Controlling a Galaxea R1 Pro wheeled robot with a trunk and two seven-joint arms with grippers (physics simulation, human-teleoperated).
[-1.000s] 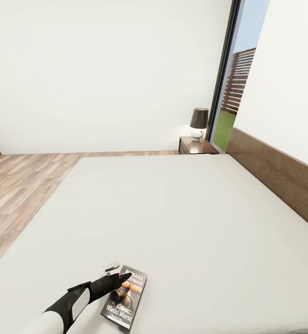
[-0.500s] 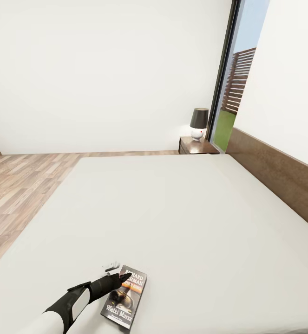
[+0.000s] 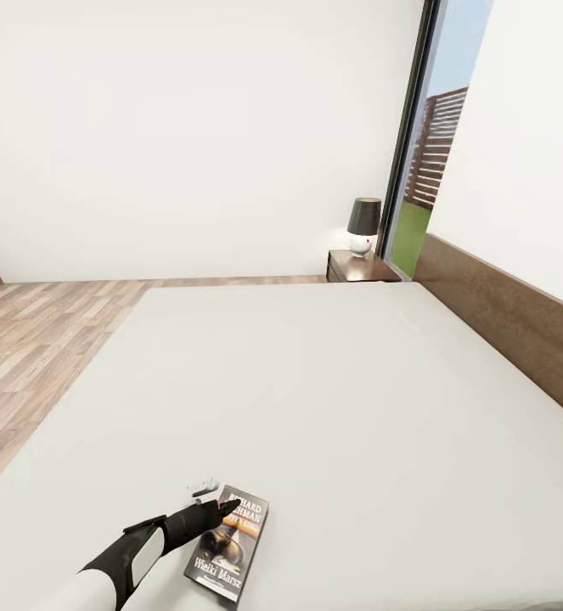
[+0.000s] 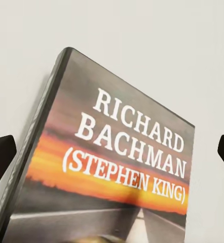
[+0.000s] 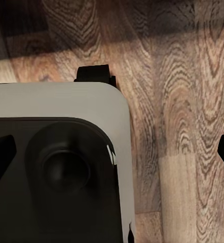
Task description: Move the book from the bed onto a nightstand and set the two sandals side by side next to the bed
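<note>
A light-grey bed [image 3: 332,390] filled the white-walled bedroom [image 3: 188,127]. The book [image 3: 230,543] lay flat, long axis toward one o'clock, between the left gripper's [image 4: 112,152] spread fingers.

The book [image 4: 117,167] lying between the left hand's [image 4: 112,152] fingertips reads "RICHARD BACHMAN (STEPHEN KING)" in white across its cover. From the head camera, the cover's far end from the hand reads "Wielki Marsz".

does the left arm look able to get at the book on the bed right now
Probably yes. The left gripper hangs right at the book's upper edge near the bed's front, and in the left wrist view its open fingertips straddle the cover with nothing in between.
</note>
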